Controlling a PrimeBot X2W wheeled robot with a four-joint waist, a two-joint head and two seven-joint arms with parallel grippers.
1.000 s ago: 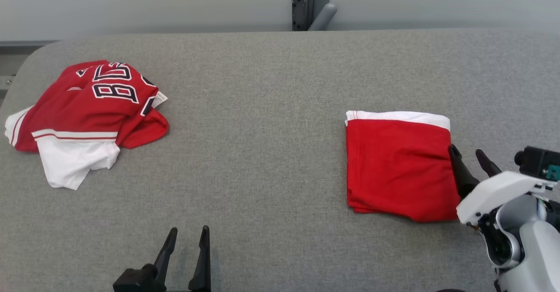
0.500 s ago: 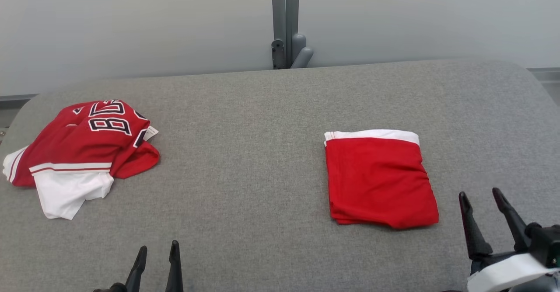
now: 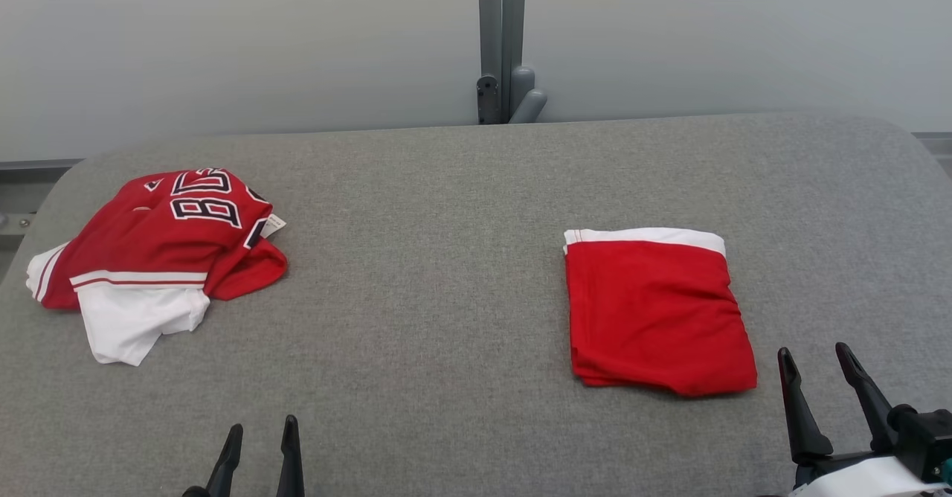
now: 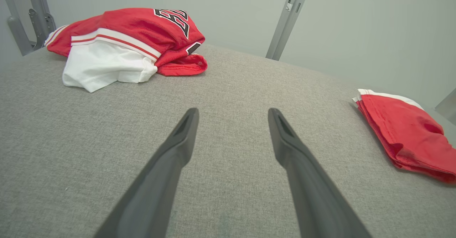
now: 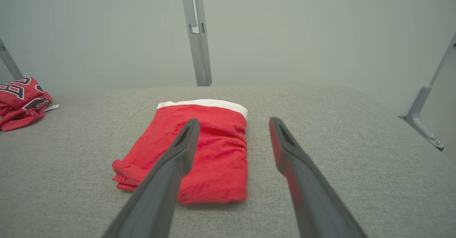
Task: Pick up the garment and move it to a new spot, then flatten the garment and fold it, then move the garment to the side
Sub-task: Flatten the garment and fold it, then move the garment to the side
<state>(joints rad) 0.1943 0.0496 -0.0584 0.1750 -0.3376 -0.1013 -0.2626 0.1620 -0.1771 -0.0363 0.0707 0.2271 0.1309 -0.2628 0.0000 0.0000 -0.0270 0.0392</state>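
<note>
A folded red garment (image 3: pixel 654 311) with a white strip along its far edge lies flat on the right part of the grey table (image 3: pixel 446 274). A crumpled red and white jersey (image 3: pixel 160 248) with dark lettering lies at the far left. My right gripper (image 3: pixel 812 350) stands open just right of the folded garment's near corner, apart from it and holding nothing. My left gripper (image 3: pixel 263 424) is open and empty at the near edge, left of centre. The right wrist view has the folded garment (image 5: pixel 221 152) just ahead of the open right gripper (image 5: pixel 233 120). In the left wrist view the left gripper (image 4: pixel 233 110) points at bare table between the jersey (image 4: pixel 135 35) and the folded garment (image 4: pixel 406 134).
A grey metal post (image 3: pixel 502 43) stands behind the table's far edge against a pale wall. A metal bracket (image 5: pixel 424 117) sits off the table's right end. The table's corners are rounded, and bare grey fabric lies between the two garments.
The camera has lifted, so the whole picture shifted. My right gripper has pulled back from the folded garment's right edge toward the near right. Both garments lie where they were.
</note>
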